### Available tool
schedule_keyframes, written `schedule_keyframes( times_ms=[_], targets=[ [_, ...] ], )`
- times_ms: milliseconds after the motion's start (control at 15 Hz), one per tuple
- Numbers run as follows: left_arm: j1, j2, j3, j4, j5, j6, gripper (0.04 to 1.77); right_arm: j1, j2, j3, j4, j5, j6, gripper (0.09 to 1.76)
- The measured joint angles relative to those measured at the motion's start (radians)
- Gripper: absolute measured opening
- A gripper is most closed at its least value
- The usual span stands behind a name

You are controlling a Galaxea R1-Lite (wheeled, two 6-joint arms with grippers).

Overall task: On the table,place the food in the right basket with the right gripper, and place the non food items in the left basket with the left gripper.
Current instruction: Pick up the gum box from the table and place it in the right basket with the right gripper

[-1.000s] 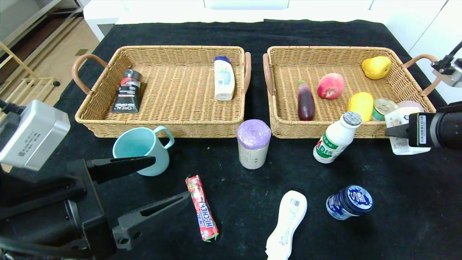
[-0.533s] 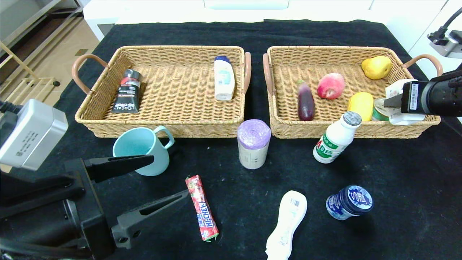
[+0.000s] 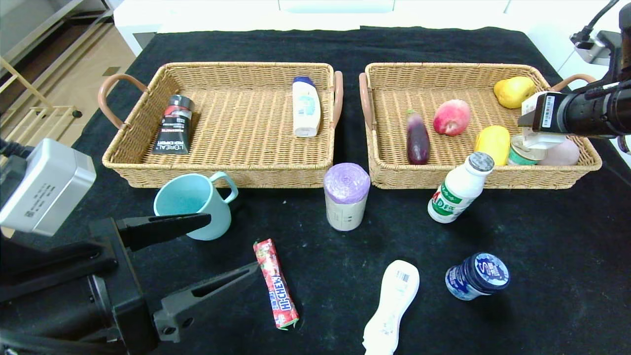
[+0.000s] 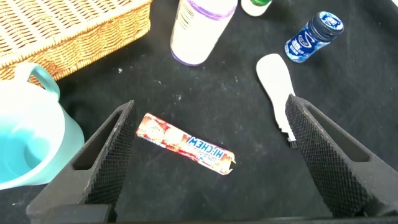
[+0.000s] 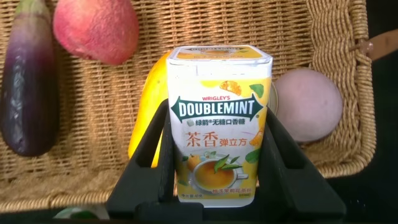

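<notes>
My right gripper (image 3: 531, 123) is shut on the small pale yellow carton (image 5: 221, 124) and holds it above the near right corner of the right basket (image 3: 443, 180). My left gripper (image 3: 232, 244) is open and empty, low over the table (image 3: 542, 256), with the red Hi-Chew stick (image 3: 276, 283) under its jaws (image 4: 186, 143). The teal mug (image 3: 194, 207), beige roll (image 3: 346, 197) and milk bottle (image 3: 458, 190) stand in front of the baskets. The white curvy bottle (image 3: 392, 305) and blue-lidded jar (image 3: 477, 282) lie nearer. The left basket (image 3: 222, 175) is at the back left.
The left basket holds a black tube (image 3: 173, 125) and a white shampoo bottle (image 3: 306, 106). The right basket holds an eggplant (image 3: 417, 138), a peach (image 3: 451, 117), a pear (image 3: 513, 92), a mango (image 3: 492, 143), a tin (image 3: 522, 153) and a pink ball (image 3: 559, 154).
My right gripper has carried the carton from in front of the right basket up and back to above its near right corner. The left arm has barely moved.
</notes>
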Motion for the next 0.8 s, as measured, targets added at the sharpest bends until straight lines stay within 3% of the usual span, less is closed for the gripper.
schedule_keyframes(
  times_ms=[733, 800],
  targets=[
    [0.001, -0.013, -0.001, -0.003, 0.0, 0.003, 1.72, -0.019, 0.079, -0.049, -0.039, 0.001, 0.005, 0.81],
    [0.001, -0.014, -0.001, -0.003, 0.0, 0.003, 1.72, -0.023, 0.08, -0.049, -0.04, 0.0, 0.006, 0.91]
  ],
)
